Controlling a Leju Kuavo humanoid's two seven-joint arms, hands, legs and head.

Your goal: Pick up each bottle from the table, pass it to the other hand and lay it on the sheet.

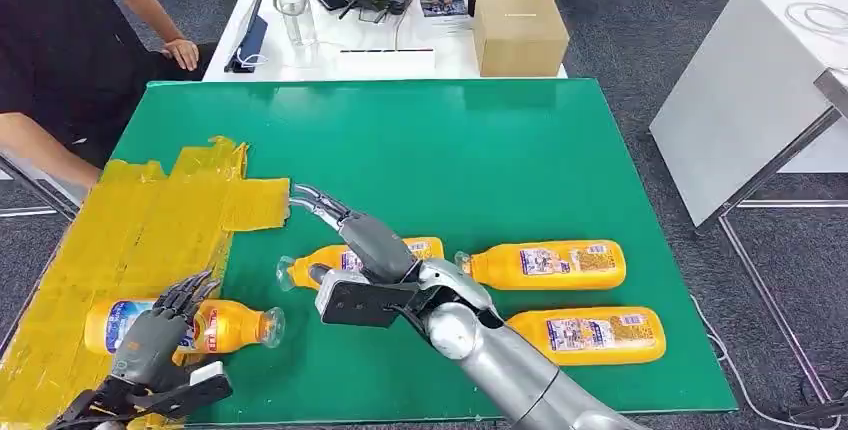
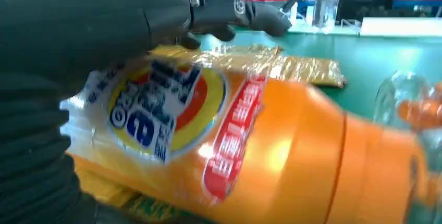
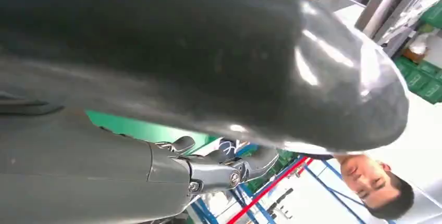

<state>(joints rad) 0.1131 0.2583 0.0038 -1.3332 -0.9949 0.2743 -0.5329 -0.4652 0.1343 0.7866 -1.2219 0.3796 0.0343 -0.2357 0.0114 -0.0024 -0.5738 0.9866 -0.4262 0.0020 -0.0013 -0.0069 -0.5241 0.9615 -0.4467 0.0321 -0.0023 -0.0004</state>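
Note:
A yellow sheet [image 1: 150, 220] covers the left part of the green table [image 1: 480, 140]. One orange bottle [image 1: 235, 325] lies on its side at the sheet's near edge, neck over the green. My left hand [image 1: 155, 335] hovers on top of it with fingers [image 2: 234, 13] stretched out past the label [image 2: 156, 109], not wrapped around it. A second bottle [image 1: 425, 248] lies mid-table under my right hand [image 1: 365, 240], whose fingers [image 3: 219, 172] are spread and point toward the sheet. Two more bottles [image 1: 545, 264] [image 1: 590, 335] lie further right.
A person in black [image 1: 50, 50] sits at the far left, one hand [image 1: 182, 53] on their knee beside the white table [image 1: 400, 55] behind. That table carries a cardboard box [image 1: 520, 35], a clear bottle [image 1: 292, 5] and devices. Another white table [image 1: 750, 100] stands to the right.

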